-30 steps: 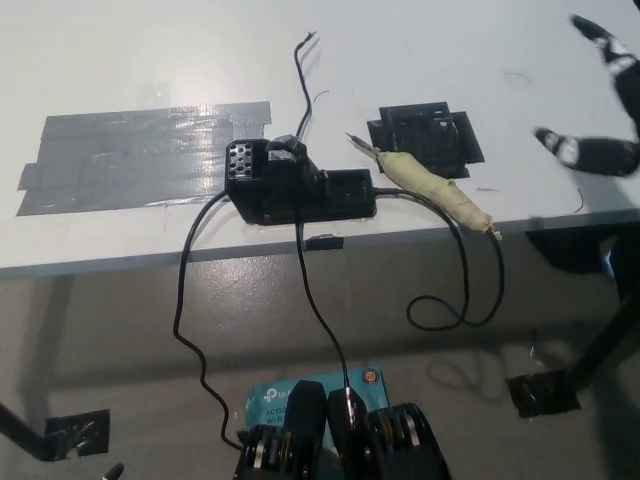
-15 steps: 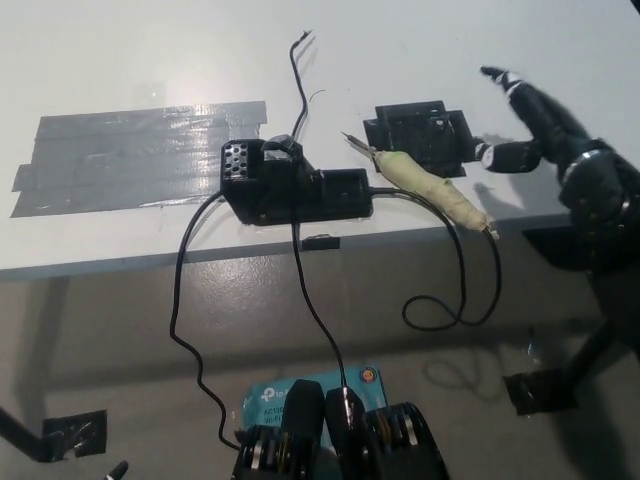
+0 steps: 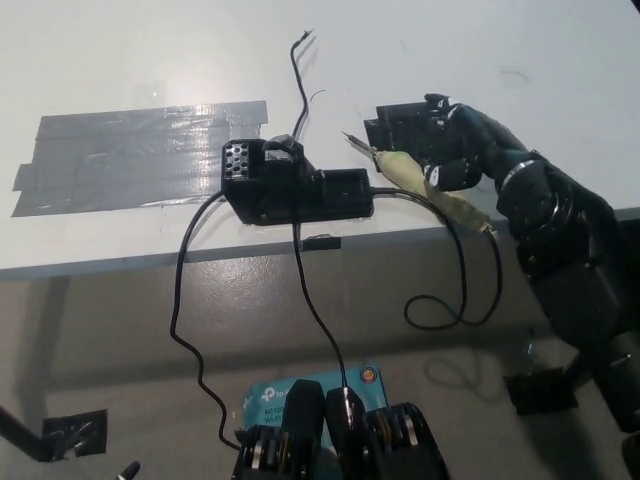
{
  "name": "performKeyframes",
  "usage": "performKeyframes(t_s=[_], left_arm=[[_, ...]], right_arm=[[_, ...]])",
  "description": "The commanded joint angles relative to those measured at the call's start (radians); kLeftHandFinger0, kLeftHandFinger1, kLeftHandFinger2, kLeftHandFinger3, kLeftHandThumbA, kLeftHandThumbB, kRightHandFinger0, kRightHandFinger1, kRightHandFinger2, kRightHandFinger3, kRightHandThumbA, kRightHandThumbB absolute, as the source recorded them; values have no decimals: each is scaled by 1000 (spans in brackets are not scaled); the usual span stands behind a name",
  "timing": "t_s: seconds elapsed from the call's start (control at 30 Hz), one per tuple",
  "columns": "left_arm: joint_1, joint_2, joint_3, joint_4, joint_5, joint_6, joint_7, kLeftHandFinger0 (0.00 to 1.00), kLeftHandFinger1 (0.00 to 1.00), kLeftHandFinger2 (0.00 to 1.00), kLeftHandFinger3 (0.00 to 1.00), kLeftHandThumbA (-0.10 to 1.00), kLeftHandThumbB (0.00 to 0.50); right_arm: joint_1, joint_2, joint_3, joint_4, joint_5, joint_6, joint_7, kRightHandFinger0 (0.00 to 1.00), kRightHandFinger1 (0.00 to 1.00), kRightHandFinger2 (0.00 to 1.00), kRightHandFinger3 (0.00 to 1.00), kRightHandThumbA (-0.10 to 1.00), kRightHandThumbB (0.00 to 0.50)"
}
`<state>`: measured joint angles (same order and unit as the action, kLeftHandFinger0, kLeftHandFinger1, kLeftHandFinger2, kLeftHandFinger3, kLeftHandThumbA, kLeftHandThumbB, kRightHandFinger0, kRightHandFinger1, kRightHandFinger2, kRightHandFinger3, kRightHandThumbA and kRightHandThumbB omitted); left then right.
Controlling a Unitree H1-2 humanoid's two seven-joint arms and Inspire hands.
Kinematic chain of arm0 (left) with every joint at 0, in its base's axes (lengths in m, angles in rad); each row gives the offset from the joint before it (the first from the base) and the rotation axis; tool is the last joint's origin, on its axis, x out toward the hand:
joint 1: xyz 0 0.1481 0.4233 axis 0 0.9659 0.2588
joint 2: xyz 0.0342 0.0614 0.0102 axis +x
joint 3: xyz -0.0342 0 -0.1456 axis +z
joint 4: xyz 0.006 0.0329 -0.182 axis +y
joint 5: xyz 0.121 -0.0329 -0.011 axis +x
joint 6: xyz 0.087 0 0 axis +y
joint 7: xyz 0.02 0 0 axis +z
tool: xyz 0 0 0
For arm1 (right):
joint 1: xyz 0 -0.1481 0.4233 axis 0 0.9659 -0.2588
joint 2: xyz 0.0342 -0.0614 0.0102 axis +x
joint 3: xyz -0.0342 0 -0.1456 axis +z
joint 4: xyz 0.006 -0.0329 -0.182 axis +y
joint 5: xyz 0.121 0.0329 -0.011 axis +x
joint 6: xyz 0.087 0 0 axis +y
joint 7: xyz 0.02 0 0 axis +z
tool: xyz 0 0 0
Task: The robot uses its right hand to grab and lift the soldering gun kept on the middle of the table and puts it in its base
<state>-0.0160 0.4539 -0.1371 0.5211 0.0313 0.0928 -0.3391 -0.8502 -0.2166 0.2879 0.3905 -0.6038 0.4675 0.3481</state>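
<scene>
Reaching in since a second ago | right hand (image 3: 462,150) open, fingers over soldering gun (image 3: 425,183), holding nothing | gun unmoved on tabletop (image 3: 420,50)

Base (image 3: 290,185) sits near the tabletop's (image 3: 150,60) front edge, tape patch (image 3: 140,155) to its left. Soldering gun (image 3: 425,185) lies right of it, right hand (image 3: 465,150) over it.

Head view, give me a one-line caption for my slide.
Black right hand reaches over the tape-wrapped soldering gun on the white table, beside its black base.
</scene>
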Motion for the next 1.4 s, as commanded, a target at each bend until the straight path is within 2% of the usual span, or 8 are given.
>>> performKeyframes(t_s=[0.0,0.1,0.3,0.67,0.9,1.2,1.27,1.37], left_arm=[[-8,5,3,-6,0,-10,-20,0,0,71,120,1000,500],[-9,3,-2,-9,1,-10,-25,0,3,66,110,1000,500],[-23,4,-12,-6,5,-8,-27,0,0,71,123,1000,500],[-35,-1,-18,6,-2,-10,-35,0,0,54,130,1000,500],[-36,-2,-17,10,6,-15,-30,0,0,48,151,1000,500],[-39,-1,-14,3,0,-2,-38,0,0,72,135,1000,500],[-41,-1,-17,0,3,1,-40,0,0,66,116,1000,500],[-43,-3,-14,1,-3,2,-44,0,0,28,53,1000,500]], right_arm=[[-55,-17,-16,1,-23,3,-3,961,980,1000,1000,470,186],[-29,-37,-28,8,-18,3,-10,955,998,1000,1000,421,176],[-13,-65,-11,0,-51,3,13,983,990,1000,1000,451,166],[-24,-25,12,17,-68,3,1,827,866,952,1000,414,177],[-43,-9,7,31,-96,3,7,899,956,1000,1000,590,199],[3,-21,-12,6,-119,3,23,966,1000,1000,1000,655,186],[21,-17,-12,18,-110,3,5,963,1000,1000,1000,590,208],[29,-9,-17,31,-118,3,6,1000,1000,1000,1000,590,204]])
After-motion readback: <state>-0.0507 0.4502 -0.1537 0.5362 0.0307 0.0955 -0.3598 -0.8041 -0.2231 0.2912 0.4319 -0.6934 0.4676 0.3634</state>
